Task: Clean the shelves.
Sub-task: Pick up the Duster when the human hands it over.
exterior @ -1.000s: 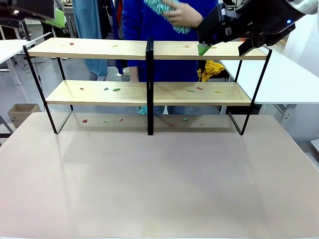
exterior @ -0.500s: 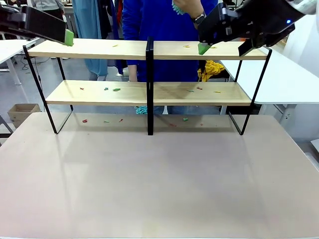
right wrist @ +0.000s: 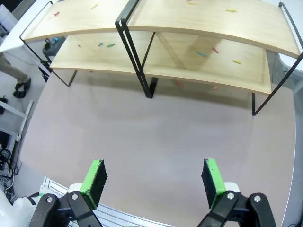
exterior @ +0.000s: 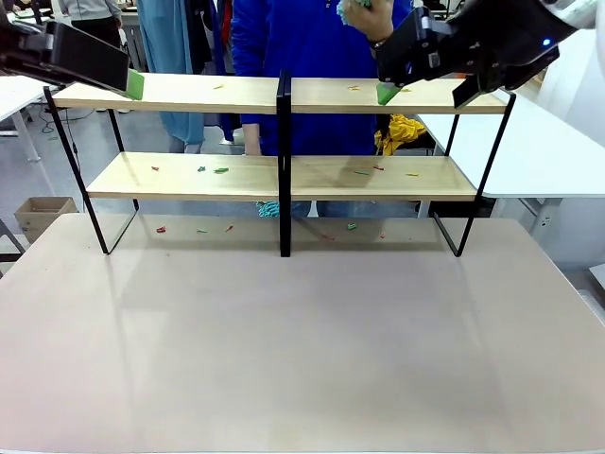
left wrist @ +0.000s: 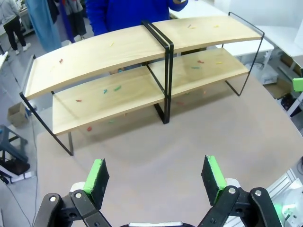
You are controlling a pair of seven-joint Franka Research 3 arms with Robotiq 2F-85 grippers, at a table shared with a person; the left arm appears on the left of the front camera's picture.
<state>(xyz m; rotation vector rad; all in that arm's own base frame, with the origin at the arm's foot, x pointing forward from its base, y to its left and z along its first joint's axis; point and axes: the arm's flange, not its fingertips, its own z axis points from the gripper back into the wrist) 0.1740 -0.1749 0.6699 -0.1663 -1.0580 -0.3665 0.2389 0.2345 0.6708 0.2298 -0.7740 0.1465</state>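
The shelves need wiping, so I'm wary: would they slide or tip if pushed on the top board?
The shelves likely slide easily: thin black frame, only tiny scraps aboard, smooth tabletop. Tipping seems less likely, since they stand wide and low.

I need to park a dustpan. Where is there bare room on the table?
The table in front of the shelves is bare from side to side. Crowded: scraps dot both boards and the strip of table under the shelves.
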